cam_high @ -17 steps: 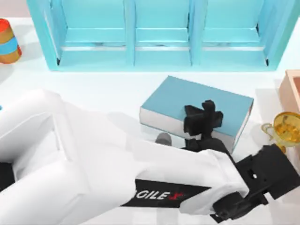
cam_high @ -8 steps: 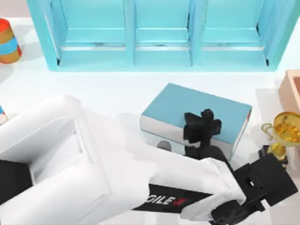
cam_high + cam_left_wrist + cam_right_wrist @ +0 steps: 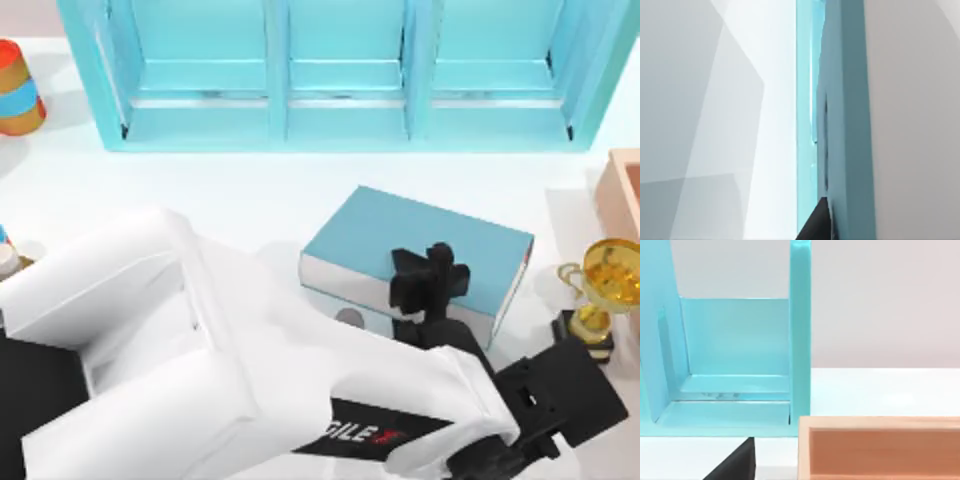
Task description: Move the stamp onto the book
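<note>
left fingers point(image 3: 430, 278) over book point(image 3: 400, 232) | stamp hidden | shelf point(image 3: 340, 75) bare

Glossy white left arm point(image 3: 250, 390), black AGILEX band, black claw point(image 3: 428, 285).

- A rendered tabletop test scene is shown, not a lived-in room: a plain white table point(image 3: 250, 200) under flat lighting.
- A cyan shelf unit point(image 3: 340, 70) is set at 12 o'clock.
- Unrelated props are scattered: a gold trophy point(image 3: 605, 285) at 3 o'clock and a striped cup point(image 3: 18, 88) at 10 o'clock; the book point(image 3: 420, 250) is part of the task.
</note>
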`<state>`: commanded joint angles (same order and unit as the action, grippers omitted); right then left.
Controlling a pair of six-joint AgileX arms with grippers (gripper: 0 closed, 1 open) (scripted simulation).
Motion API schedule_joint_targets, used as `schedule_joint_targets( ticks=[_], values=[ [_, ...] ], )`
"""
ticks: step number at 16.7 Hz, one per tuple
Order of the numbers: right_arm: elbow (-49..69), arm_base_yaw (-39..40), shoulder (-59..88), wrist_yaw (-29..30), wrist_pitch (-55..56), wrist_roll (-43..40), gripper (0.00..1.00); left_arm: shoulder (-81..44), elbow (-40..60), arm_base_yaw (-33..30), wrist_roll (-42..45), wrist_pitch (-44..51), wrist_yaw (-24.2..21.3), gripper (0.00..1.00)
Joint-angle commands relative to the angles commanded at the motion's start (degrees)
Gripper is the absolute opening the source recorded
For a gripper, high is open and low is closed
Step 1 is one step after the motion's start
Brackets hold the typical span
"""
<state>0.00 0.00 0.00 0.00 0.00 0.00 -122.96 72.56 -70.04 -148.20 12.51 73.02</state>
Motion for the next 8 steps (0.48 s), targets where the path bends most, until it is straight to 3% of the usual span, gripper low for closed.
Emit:
schedule_joint_targets(
  ticks=[8],
  values=[
    [0.0,0.0,0.0,0.0,0.0,0.0,1.00,0.0,0.0,0.0,0.0,0.0,0.0,0.75]
  ],
)
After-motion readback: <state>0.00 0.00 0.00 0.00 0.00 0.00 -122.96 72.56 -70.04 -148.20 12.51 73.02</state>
